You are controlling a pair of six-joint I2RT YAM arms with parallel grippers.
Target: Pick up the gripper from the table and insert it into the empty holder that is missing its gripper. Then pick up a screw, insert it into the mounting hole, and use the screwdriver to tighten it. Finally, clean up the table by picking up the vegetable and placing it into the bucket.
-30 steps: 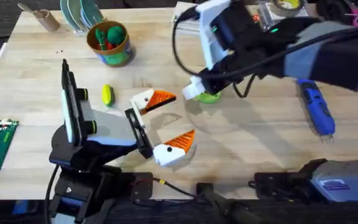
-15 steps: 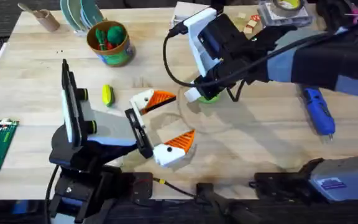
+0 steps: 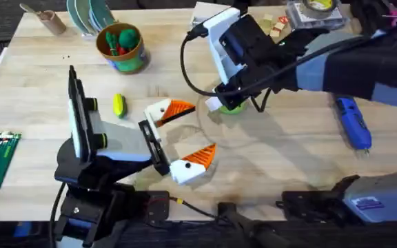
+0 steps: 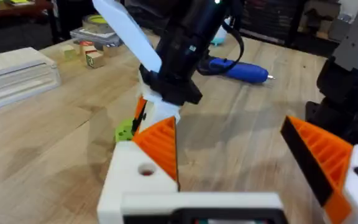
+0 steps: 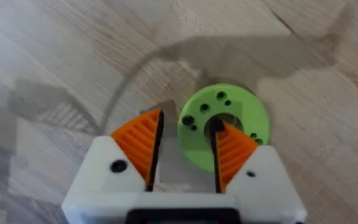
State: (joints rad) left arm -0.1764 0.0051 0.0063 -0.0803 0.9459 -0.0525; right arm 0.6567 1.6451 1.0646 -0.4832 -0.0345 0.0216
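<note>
Right gripper point(image 3: 219, 105) is being held low over the table point(image 3: 281, 162), tilted down, with its orange pads point(image 5: 143, 144) set a moderate way apart and nothing being clamped; a round green disc point(image 5: 225, 123) is being straddled at its edge, one pad lying over the disc's centre hole, the other just outside its rim.

Left gripper point(image 3: 188, 132) is being held wide open above the table, just beside the right gripper on the near side.

Screwdriver point(image 3: 352, 122) is lying well apart from the right gripper, towards that arm's outer side; vegetable point(image 3: 118, 105) is lying beyond the left gripper's far finger, on the side away from the right gripper; bucket point(image 3: 121, 47) is standing farther off again, past the vegetable. No loose orange gripper or bare holder can be made out here.

Risk, as judged: with one pad in the hole and one off the rim, the disc is likely to be tipped or skidded towards the left gripper; the two grippers, being close, could be knocked together.
</note>
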